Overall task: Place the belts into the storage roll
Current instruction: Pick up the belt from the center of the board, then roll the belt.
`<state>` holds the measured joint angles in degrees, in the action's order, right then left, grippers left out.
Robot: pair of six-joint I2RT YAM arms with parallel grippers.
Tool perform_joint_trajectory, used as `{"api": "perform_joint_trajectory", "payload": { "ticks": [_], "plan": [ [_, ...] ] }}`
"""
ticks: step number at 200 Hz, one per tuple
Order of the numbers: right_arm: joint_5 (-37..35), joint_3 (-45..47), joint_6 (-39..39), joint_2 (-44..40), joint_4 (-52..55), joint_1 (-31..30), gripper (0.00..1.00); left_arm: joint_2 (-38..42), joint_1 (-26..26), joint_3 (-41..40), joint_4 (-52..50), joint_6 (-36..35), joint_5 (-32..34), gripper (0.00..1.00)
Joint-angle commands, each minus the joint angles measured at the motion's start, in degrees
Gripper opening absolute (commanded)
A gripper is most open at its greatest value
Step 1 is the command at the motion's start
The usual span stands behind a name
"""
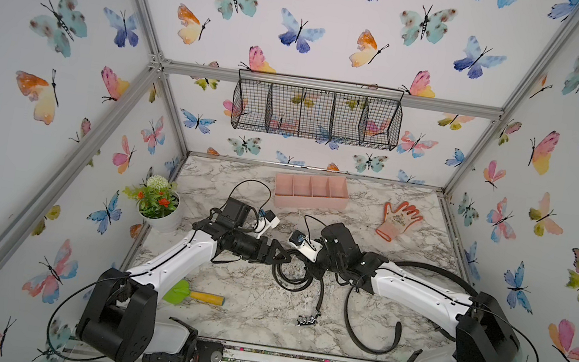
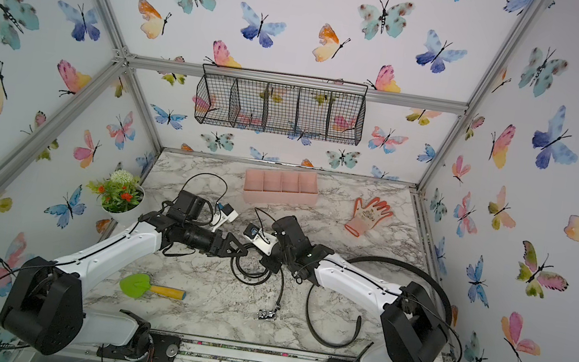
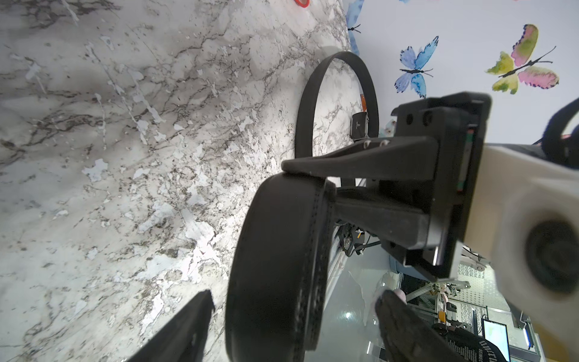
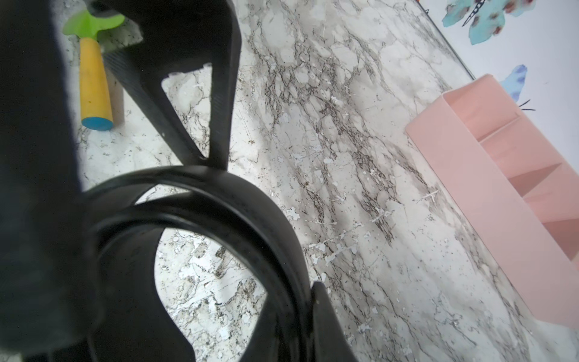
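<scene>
Belt coil (image 3: 275,250) stands on edge midway across the bench (image 1: 254,301), pinched by the closed right tool (image 3: 308,178) while the left tool (image 3: 293,299) gapes wide astride it, gripping nothing; the storage roll (image 1: 310,202) lies straight beyond both, likelier the right arm's carry.

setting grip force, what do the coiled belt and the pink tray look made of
The coiled belt looks like leather or faux leather, matte black; a stitched seam runs along its edge. The pink tray is likely moulded plastic, smooth with a slight sheen; its walls and dividers are thin and even.
</scene>
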<state>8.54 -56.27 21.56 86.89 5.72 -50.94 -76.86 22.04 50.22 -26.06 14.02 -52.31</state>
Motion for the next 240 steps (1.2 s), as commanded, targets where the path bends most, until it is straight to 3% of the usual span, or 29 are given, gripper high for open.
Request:
{"api": "perform_joint_trajectory", "payload": {
  "ticks": [1,57,84,110,203,218,240],
  "plan": [
    [3.6,0.7,1.8,-2.2,-0.2,0.3,0.03,-1.2,1.7,1.2,0.3,-0.7,-0.3,0.78],
    [7.3,2.1,2.3,-3.5,-0.7,0.3,0.03,-4.5,4.1,3.1,0.9,-0.7,-0.5,0.66],
    [7.0,2.7,2.1,-3.6,-1.2,0.3,0.03,-6.2,5.6,4.1,0.8,-1.0,-0.9,0.46],
    [5.9,2.8,1.7,-4.0,-1.2,0.3,0.04,-7.0,5.9,4.8,0.0,-1.6,-1.0,0.34],
    [2.1,2.1,-2.2,-2.8,-1.1,0.6,0.03,-6.4,6.1,6.6,-4.2,-3.7,1.7,0.20],
    [1.5,1.3,-4.9,-2.3,-0.5,1.5,0.08,-6.1,6.1,7.4,-5.9,-4.5,3.8,0.18],
    [2.9,1.8,-8.1,-2.6,-1.4,3.5,0.30,-5.2,6.1,8.5,-8.3,-5.7,7.4,0.17]
  ]
}}
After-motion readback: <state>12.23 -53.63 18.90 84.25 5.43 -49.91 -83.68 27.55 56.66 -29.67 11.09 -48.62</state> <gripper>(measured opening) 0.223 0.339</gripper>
